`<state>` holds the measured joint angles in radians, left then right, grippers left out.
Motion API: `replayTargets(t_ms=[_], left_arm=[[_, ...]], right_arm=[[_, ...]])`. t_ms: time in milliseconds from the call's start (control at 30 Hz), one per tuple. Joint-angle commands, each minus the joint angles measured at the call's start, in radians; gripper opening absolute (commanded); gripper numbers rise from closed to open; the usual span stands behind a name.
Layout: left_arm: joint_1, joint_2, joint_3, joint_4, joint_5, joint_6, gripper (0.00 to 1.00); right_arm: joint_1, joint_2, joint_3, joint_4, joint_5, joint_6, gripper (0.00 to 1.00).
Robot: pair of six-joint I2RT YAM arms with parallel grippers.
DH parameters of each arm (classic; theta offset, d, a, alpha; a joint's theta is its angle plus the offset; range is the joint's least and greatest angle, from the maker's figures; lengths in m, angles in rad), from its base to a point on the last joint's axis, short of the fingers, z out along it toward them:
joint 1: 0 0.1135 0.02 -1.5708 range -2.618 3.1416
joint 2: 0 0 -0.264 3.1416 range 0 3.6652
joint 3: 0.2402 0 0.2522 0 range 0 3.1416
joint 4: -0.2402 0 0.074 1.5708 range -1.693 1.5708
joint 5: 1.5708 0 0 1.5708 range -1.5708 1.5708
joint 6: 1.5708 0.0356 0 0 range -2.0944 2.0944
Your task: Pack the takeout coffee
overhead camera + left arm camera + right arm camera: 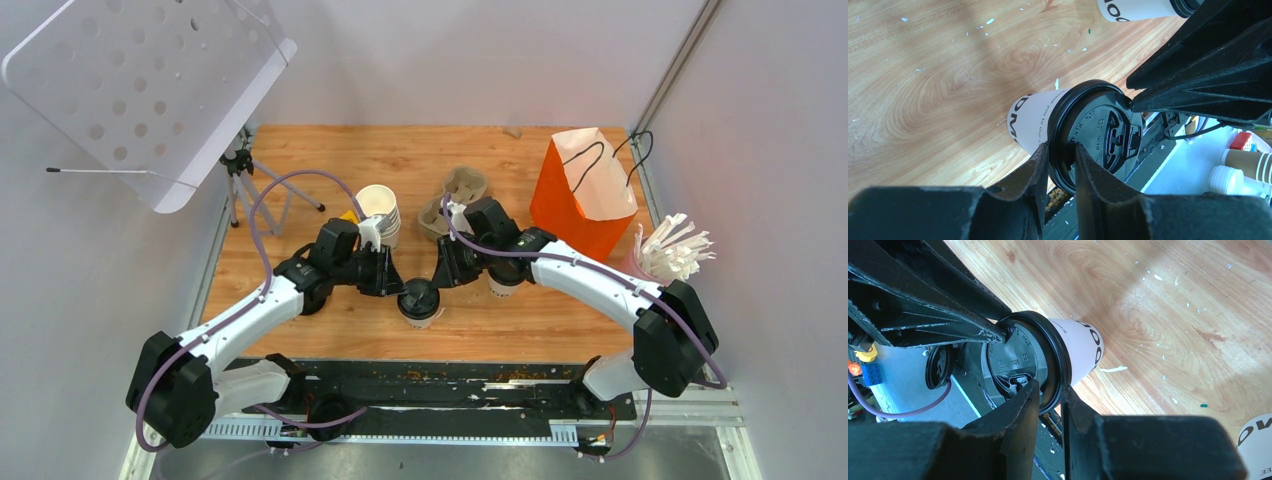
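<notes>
Wood-grain tabletop (330,160) fills the workspace between plain white walls. An orange paper bag (585,190) stands at the back right, with a cardboard cup carrier (455,198) and a stack of lidless white cups (378,212) behind the arms.

The takeout coffee (419,303) stands upright at the middle of the table, near the front edge, directly between the two grippers.

The left gripper (1062,155) is nearly closed and pinches the rim of the black lid (1098,135). One finger lies on the lid's top face and the other against the outer skirt, just above the white cup wall.

The right gripper (1050,390) straddles the opposite side of the same rim but has not yet clamped it, with only a narrow slit between its fingers and the rim running through it. Each wrist view shows the other gripper's fingertip pressed against the far edge of the lid.

From above, the black fingertips merge with the black lid, so the contact is hard to make out there. The cup's dark lettering is cut off by the lid and by the curve of the wall, so only a few letters show. A second lidded cup (503,285) sits mostly hidden under the right arm. It is cropped at the frame edge in both wrist views.
</notes>
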<state>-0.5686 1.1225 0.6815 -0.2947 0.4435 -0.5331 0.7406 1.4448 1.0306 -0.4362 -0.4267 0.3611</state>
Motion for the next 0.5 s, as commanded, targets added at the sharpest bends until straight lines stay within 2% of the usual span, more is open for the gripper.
replayTargets(t_ms=[0, 233, 467], left_arm=[[-0.002, 0.034, -0.033, -0.072, -0.040, 0.040, 0.31], [-0.001, 0.040, -0.028, -0.071, -0.037, 0.039, 0.31], [-0.001, 0.035, -0.027, -0.085, -0.043, 0.046, 0.31]], right_arm=[[-0.003, -0.012, 0.043, 0.012, -0.021, -0.012, 0.24], [-0.002, 0.006, 0.029, 0.011, -0.023, -0.013, 0.23], [-0.002, 0.017, -0.004, 0.037, -0.023, -0.005, 0.13]])
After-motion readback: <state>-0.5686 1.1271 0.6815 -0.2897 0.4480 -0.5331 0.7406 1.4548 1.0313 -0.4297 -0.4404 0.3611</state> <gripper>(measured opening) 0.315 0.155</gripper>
